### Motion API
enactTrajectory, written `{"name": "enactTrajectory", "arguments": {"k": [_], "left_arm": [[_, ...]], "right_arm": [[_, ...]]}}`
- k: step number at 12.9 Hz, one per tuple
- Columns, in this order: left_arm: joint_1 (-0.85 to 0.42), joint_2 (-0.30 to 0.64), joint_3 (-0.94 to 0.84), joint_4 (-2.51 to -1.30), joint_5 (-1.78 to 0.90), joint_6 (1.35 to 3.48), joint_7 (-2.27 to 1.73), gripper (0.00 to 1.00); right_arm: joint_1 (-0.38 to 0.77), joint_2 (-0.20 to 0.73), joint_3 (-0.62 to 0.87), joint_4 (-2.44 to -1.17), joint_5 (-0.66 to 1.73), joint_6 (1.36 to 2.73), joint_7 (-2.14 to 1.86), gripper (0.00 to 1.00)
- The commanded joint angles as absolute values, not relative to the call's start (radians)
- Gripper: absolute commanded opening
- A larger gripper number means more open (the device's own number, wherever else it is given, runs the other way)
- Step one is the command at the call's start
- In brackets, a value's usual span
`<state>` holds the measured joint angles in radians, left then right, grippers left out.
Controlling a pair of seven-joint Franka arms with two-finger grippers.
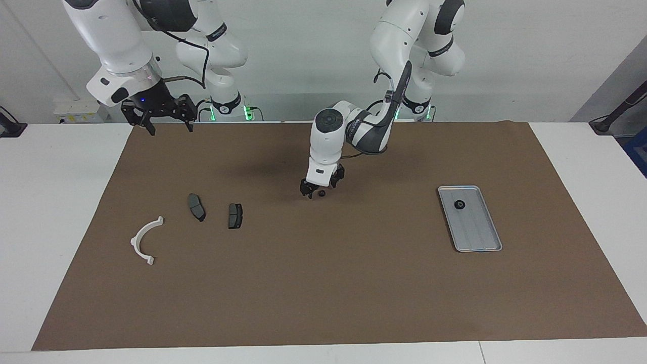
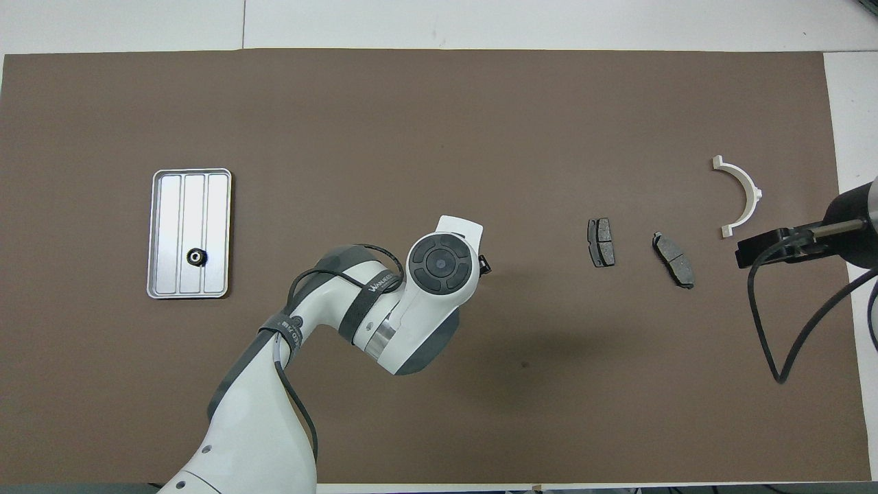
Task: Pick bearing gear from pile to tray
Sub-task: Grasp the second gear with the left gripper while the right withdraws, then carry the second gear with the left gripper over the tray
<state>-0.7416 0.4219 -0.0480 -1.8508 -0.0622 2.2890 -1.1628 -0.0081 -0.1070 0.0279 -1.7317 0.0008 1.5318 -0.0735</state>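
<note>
Now we see left gripper (image 1: 320, 190) low, jaws wide around a small black gear (image 1: 321, 193) on the brown surface (image 1: 323, 283) | second gear (image 1: 459, 205) in tray (image 1: 482, 237) | right gripper (image 1: 169, 125) waits raised, wide.

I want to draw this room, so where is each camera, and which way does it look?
Facing view: high up across the table, looking at the robots; both arms show, cut off at the top, the left gripper open and low around a small black gear, the right gripper open, waiting up high.
Overhead view: high above the robots' own end, looking steeply down; the left arm comes up from the bottom, and only part of the right gripper shows at the edge.
Both show the tray, holding another gear, half a turn apart.
</note>
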Motion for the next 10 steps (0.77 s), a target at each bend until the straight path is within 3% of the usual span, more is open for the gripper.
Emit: {"name": "enactTrajectory", "arguments": {"k": [1, 6, 8, 10], "left_arm": [[-0.753, 0.426, -0.037, -1.867, -0.054, 2.325, -1.17, 0.9], [-0.755, 0.44, -0.037, -1.859, -0.054, 2.307, -1.17, 0.73], [-0.755, 0.44, -0.037, -1.859, -0.054, 2.295, -1.17, 0.5], [-0.756, 0.44, -0.037, -1.861, -0.054, 2.29, -1.17, 0.12]], "right_arm": [[-0.025, -0.132, 0.035, -1.756, 0.021, 1.522, -0.071, 0.97], [-0.023, -0.137, 0.035, -1.758, 0.021, 1.522, -0.072, 0.97], [-0.023, -0.137, 0.035, -1.758, 0.021, 1.52, -0.074, 0.97], [-0.026, -0.137, 0.035, -1.758, 0.021, 1.52, -0.077, 0.97]]}}
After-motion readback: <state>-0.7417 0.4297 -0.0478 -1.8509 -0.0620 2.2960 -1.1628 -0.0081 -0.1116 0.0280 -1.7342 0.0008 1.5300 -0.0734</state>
